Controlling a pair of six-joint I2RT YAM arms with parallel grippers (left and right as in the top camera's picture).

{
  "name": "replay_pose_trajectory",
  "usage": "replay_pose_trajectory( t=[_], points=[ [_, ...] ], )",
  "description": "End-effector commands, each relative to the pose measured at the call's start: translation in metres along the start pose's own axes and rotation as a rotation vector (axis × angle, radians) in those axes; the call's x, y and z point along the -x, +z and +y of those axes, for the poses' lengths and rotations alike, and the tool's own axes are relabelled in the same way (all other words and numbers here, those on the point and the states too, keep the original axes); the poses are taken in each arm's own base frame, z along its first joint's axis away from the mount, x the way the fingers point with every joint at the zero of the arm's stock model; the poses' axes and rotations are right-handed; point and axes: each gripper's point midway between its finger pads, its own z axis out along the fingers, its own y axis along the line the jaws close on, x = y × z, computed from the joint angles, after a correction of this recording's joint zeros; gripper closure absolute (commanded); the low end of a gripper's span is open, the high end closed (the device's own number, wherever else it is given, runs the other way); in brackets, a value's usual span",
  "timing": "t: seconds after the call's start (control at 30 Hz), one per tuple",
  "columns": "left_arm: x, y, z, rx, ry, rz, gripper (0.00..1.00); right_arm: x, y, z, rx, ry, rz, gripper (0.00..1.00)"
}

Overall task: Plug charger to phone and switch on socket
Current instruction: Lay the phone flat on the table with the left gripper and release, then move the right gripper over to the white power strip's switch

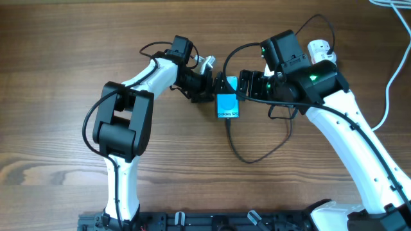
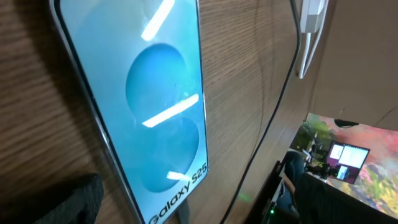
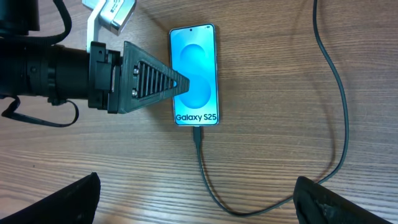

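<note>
Socket (image 1: 319, 49) half hidden beyond the right arm (image 1: 347, 122), phone (image 3: 194, 74) flat on the tabletop (image 3: 273, 74) under the left tool (image 3: 180, 83), spread wide, charger (image 3: 200, 155) tip seemingly seated: lift the wide-apart right tool (image 3: 196, 186) clear of it, then press squarely at the socket.

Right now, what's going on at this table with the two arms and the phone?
The phone lies flat on the table, screen up, and the charger tip appears seated in its bottom edge. The left arm is moving its open jaws just above the phone's left side. On the right arm, the jaws hang wide open above, holding nothing. The socket sits far right, mostly behind that arm; its switches can't be seen, so whether it's on is unclear.
</note>
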Motion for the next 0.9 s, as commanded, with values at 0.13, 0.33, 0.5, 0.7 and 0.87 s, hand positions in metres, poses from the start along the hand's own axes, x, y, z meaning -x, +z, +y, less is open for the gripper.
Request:
replay_pose_trajectory(
  t=[0.13,0.33,0.5,0.7,0.87],
  points=[
    [-0.016,-0.032,0.067,0.396,-0.092,-0.023,0.0,0.007,-0.006,-0.033,-0.06,0.089,-0.005,0.0],
    [-0.005,-0.106,0.026,0.553,-0.084,-0.237,0.0,0.02,-0.014,-0.077,0.011,0.161,0.037,0.0],
    [-0.011,-0.187,-0.024,0.648,-0.095,-0.509,0.0,0.031,-0.028,-0.119,0.082,0.172,0.03,0.0],
    [-0.029,-0.242,-0.063,0.679,-0.047,-0.688,0.0,0.041,-0.037,-0.164,0.038,0.382,-0.023,0.01],
    [-0.036,-0.255,-0.078,0.659,-0.022,-0.733,0.0,0.052,-0.037,-0.174,0.017,0.45,-0.076,0.0]
  ],
)
